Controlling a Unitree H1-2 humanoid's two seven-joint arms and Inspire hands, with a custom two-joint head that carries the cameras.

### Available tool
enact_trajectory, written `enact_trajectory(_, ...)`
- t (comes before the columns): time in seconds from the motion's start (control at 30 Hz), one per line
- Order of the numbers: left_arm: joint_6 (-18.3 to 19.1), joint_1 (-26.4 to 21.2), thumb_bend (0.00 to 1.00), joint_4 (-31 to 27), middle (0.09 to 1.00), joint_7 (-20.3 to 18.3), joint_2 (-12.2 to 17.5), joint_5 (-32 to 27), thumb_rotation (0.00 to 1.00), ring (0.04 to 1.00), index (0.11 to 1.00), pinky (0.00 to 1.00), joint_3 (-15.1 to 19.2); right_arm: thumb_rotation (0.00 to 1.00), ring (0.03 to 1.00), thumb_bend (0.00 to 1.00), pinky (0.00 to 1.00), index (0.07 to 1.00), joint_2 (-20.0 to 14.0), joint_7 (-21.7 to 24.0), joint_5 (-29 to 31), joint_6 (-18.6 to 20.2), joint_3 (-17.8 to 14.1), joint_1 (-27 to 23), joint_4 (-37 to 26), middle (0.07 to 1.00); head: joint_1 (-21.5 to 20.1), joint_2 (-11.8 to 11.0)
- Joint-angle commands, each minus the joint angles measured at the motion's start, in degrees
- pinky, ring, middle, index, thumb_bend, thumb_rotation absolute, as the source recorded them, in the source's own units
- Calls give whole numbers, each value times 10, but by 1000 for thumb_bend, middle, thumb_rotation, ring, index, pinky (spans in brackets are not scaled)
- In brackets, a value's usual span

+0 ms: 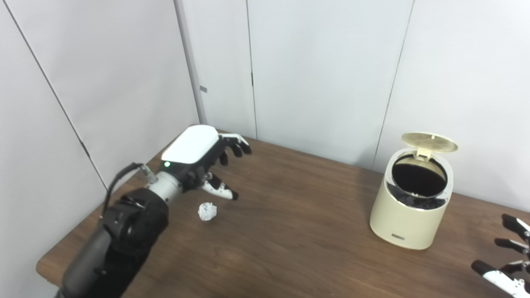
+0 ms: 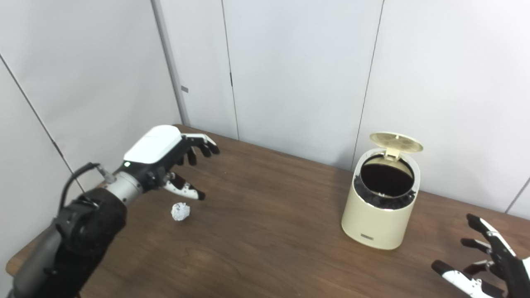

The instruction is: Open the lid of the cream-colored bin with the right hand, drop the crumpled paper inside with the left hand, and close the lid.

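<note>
Hovering with fingers spread and empty, the left hand [image 1: 198, 159] is hanging just above the crumpled paper [image 1: 207, 211] lying on the wooden surface [image 1: 290, 231]. The cream-colored bin [image 2: 383, 207] is standing at right, lid [image 2: 396, 142] up, near the right hand [image 2: 486, 265], whose fingers are also splayed, holding nothing.

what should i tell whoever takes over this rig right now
Left hand: open, holding nothing, raised above and just behind the crumpled paper.
Right hand: open, holding nothing, low at the table's right edge, clear of the bin.
Paper lies on the table at the left; the cream bin stands at the right.
Done: lid is up, bin mouth open.
Left: grasp the paper with the left hand, drop it in, close the lid.
</note>
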Motion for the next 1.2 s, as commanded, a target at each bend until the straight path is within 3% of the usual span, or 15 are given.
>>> enact_trajectory(0.0, -1, 2, 903, 4, 689, -6, 27, 27, 48, 615, 717, 487, 5, 516, 751, 832, 401, 871, -8, -5, 4, -17, -5, -24, -9, 890, 0, 0)
enact_trajectory(0.33, 1, 5, 952, 27, 716, -76, 49, 159, 191, 654, 725, 519, -22, 580, 750, 856, 388, 873, -11, 0, 2, -16, -4, -20, -16, 889, 1, 5)
enact_trajectory(0.63, 6, -4, 947, 64, 744, -113, 32, 185, 210, 675, 737, 531, -33, 569, 761, 843, 399, 879, -12, 5, 4, -13, -4, -17, -21, 897, 1, 9)
enact_trajectory(0.87, -5, -3, 930, 100, 739, -91, 18, 188, 179, 670, 731, 489, -40, 579, 769, 857, 396, 875, -12, 9, 4, -4, -6, -13, -27, 898, -1, 11)
enact_trajectory(1.17, -1, -4, 877, 132, 739, -86, 0, 199, 185, 676, 737, 553, -52, 613, 768, 872, 379, 878, -15, 10, 5, -7, -8, -10, -30, 902, -3, 16)
